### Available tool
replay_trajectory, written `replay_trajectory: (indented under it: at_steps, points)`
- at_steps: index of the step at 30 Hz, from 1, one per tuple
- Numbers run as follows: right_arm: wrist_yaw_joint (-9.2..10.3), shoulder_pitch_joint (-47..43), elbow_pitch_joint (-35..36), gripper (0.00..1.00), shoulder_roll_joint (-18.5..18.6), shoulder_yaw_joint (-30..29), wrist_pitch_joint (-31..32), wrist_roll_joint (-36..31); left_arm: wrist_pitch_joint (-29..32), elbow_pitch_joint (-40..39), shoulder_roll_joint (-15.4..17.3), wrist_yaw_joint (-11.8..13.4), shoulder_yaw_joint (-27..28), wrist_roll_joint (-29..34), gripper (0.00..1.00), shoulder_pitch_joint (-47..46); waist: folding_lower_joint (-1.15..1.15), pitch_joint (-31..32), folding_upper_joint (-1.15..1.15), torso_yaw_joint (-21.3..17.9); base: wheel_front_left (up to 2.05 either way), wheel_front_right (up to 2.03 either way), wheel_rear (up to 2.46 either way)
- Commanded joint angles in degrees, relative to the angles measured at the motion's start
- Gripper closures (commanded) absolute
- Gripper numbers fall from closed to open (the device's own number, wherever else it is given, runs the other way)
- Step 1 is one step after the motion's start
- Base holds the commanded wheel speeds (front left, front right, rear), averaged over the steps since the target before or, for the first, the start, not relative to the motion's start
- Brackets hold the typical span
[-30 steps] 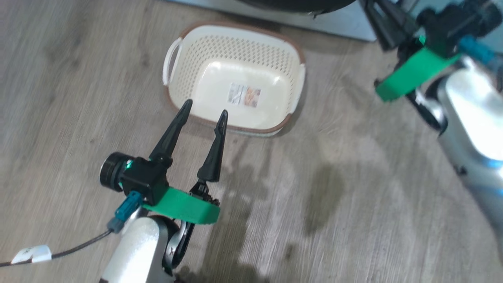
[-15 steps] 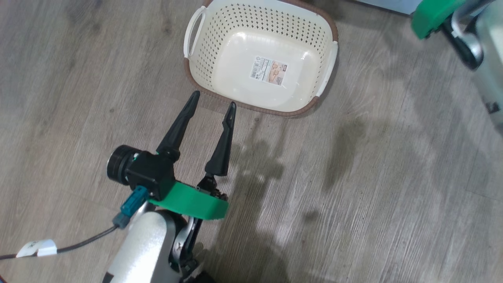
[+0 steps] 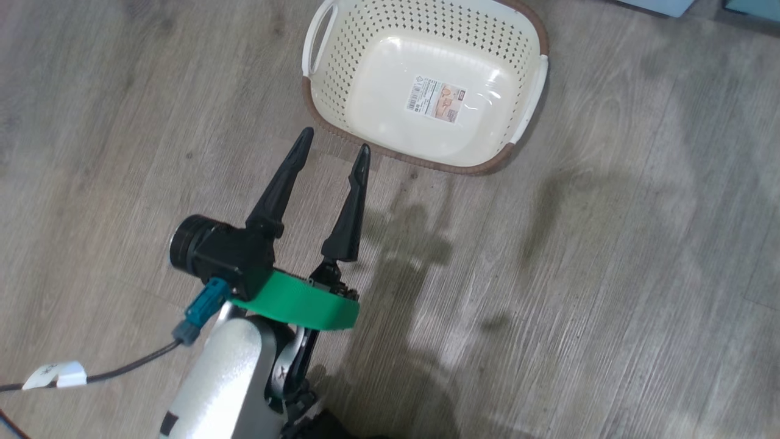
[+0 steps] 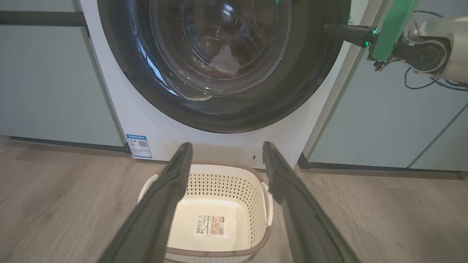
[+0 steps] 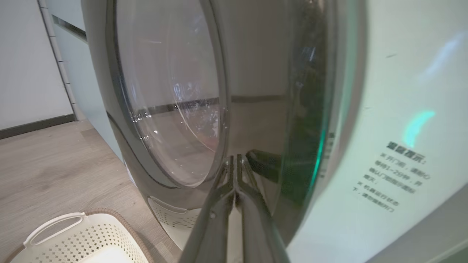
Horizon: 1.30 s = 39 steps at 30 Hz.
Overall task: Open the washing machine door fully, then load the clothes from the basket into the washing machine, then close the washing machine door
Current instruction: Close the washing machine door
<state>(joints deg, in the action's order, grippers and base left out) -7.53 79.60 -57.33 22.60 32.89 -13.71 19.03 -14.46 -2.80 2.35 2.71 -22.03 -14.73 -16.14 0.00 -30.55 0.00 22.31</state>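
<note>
The left gripper [image 3: 335,140] hangs over the wood floor [image 3: 609,274]. Its two fingers are spread wide with nothing between them. Its tips are near the brown rim of the basket [image 3: 341,55]. The basket stands on the floor in front of the washing machine [image 4: 161,128] and has a sticker [image 3: 436,100] on its bottom. The right gripper [image 5: 234,159] has its fingers pressed together, tips right up against the black rim of the washing machine door [image 4: 120,73].
</note>
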Motion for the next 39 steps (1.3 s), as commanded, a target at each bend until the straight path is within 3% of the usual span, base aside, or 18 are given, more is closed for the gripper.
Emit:
replay_trajectory:
  at_steps: [1, 15, 25, 31, 39]
  points:
    - [0.04, 1.7, 0.7, 1.0, -0.6, -0.5, -0.5, -0.5, -0.5, -2.1, 0.5, 0.1, 2.0, -0.5, 0.0, -0.6, 0.0, -0.1, 0.0, 0.2, 0.0, 0.0, 0.0]
    - [0.04, 11.2, -12.8, 1.0, -1.5, -4.8, -0.3, -4.0, -0.5, -1.9, 0.5, 0.6, 0.9, -1.9, 0.0, -0.6, 0.0, -0.4, 0.0, 2.7, 0.0, 0.0, 0.0]
    - [0.04, 7.6, -15.2, 1.0, -2.4, -7.5, -1.1, -5.1, -0.5, -0.7, 0.5, 0.6, 1.4, -1.9, 0.0, 0.0, 0.0, 2.7, 0.0, 2.6, 0.0, 0.0, 0.0]
    - [0.04, 1.8, -13.0, 1.0, -3.6, -7.8, -1.3, -3.7, -0.5, 0.3, 0.5, 0.0, 2.3, -0.8, 0.0, 0.8, 0.0, 6.9, 0.0, 0.9, 0.0, 0.0, 0.0]
    - [0.04, -14.9, 2.1, 1.0, -4.7, -10.5, -1.3, 3.6, -0.5, 2.8, 0.5, -1.6, 5.7, 0.9, 0.0, 4.1, 0.0, 16.2, 0.0, -3.8, 0.0, 0.0, 0.0]
